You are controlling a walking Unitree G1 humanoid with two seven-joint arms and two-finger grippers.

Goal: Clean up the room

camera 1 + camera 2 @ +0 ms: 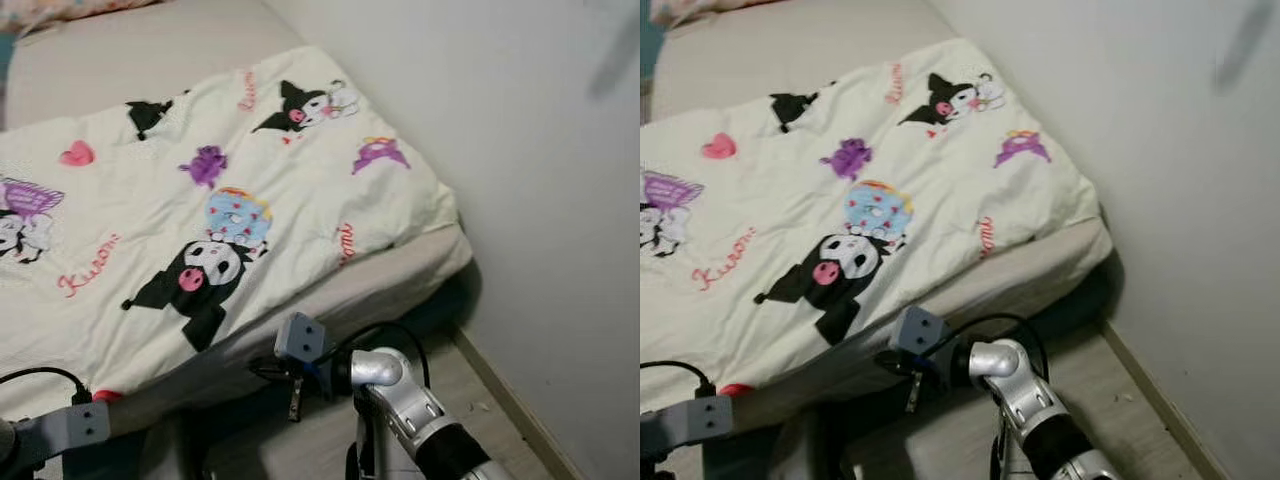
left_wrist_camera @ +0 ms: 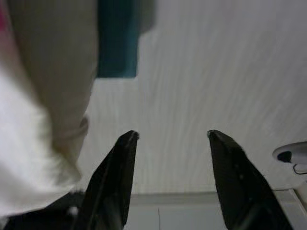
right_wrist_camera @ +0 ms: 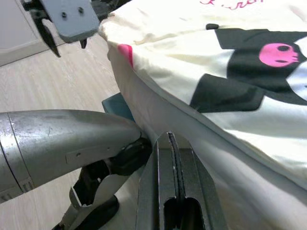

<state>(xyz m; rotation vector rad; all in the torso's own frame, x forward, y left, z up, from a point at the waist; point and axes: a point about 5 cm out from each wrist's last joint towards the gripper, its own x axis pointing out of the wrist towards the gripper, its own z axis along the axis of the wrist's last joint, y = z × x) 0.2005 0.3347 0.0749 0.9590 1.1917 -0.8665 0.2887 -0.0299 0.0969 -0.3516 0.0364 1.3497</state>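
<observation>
Right gripper (image 1: 296, 392) sits low at the foot-side edge of the bed, just below the hem of the cartoon-print duvet (image 1: 200, 230); its two black fingers (image 3: 170, 191) are pressed flat together with nothing between them. Left gripper (image 2: 170, 139) hangs at the same edge further along, over pale plank floor (image 2: 201, 86), fingers spread and empty. Neither one touches the cloth.

Condition of the work item: the duvet lies across the beige mattress (image 1: 400, 275), skewed, with one corner (image 1: 440, 205) drawn toward the wall (image 1: 540, 150) and its near hem drooping over the mattress side. A bare strip of mattress shows at the head end, beside a patterned pillow (image 1: 70, 10). A teal bed base (image 3: 117, 104) is visible under the mattress.

Assessment: the step in hand appears to be straightening the duvet from its near hem. Recommendations:
- Part the right fingers before approach; closed as they are, they can only push the fabric.
- Take the hem where it overhangs, so one finger passes beneath and one above, and avoid pinching the mattress cover along with it.
- Grip with both grippers well apart along the hem, so the pull spreads and the print does not bunch.
- Draw evenly; a one-sided tug would likely worsen the skew.
</observation>
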